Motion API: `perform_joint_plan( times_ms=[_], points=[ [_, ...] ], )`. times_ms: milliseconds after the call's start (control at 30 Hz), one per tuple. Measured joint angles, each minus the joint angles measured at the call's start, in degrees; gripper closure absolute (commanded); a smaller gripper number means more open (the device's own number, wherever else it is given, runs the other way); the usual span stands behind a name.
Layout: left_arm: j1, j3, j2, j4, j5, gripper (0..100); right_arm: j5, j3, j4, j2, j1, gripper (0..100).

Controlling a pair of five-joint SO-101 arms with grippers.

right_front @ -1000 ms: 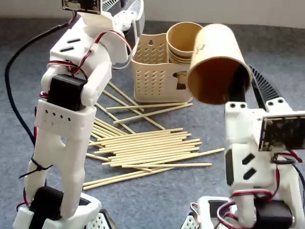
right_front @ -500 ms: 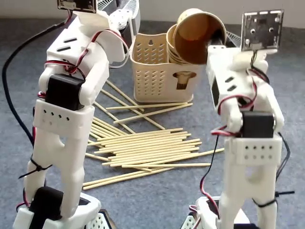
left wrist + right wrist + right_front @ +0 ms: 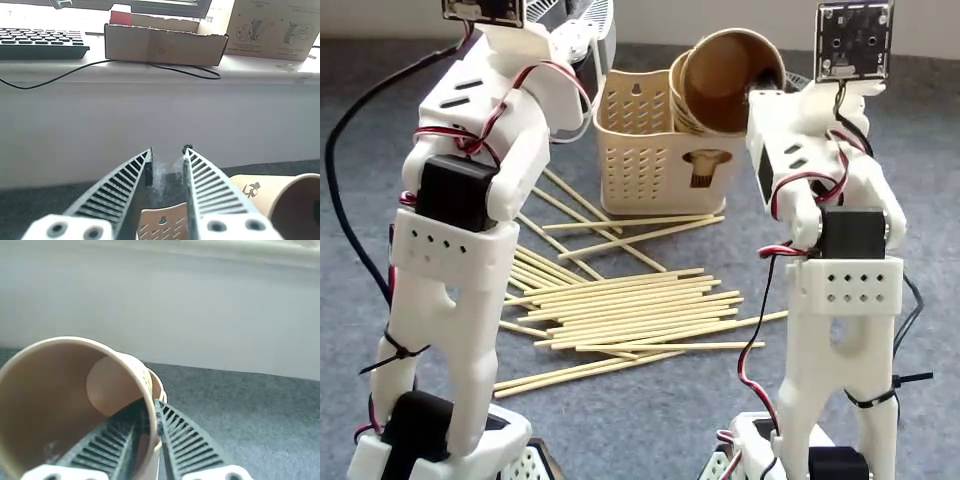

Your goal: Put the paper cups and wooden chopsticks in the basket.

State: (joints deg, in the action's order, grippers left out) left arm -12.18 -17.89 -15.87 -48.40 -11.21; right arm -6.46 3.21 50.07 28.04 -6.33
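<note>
Right gripper [image 3: 153, 403]: clamped tight on the rim wall of a paper cup [image 3: 65, 390], so it has a firm hold.
Right fingers [image 3: 185, 440]: one is down inside the cup, the other runs along the outside, and the thin wall is pinched between them.
Paper cup: it's held up in the air, tipped on its side with its mouth facing the arms, over the right end of the basket [image 3: 645, 160].
Cup stack [image 3: 678, 95]: it's nested upright in the basket, and the held cup is right against it. I can't tell whether they touch.
Left gripper [image 3: 167, 150]: it's held high above the far left side of the basket and aims at the white wall [image 3: 160, 115].
Left fingers [image 3: 115, 185]: they're parted a little, with nothing between them.
Chopsticks [image 3: 630, 310]: they're spread loose on the grey carpet [image 3: 650, 420] between the two arms, in front of the basket. A few lie just beside its base.
Behind: a keyboard [image 3: 42, 37] and a cardboard box [image 3: 165, 42] sit on the ledge above the wall.
</note>
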Motion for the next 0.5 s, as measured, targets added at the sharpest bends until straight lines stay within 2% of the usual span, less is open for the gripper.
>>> perform_joint_plan(
  times_ms=[200,367,500],
  points=[
    [0.1,0.0,0.0,0.0,0.0,89,0.0,0.0,0.9,0.0,0.0,80.3],
    [0.1,0.0,0.0,0.0,0.0,89,0.0,0.0,0.2,0.0,-0.4,80.0],
    [0.1,0.0,0.0,0.0,0.0,89,0.0,0.0,-6.0,0.0,-2.5,80.0]
  ],
)
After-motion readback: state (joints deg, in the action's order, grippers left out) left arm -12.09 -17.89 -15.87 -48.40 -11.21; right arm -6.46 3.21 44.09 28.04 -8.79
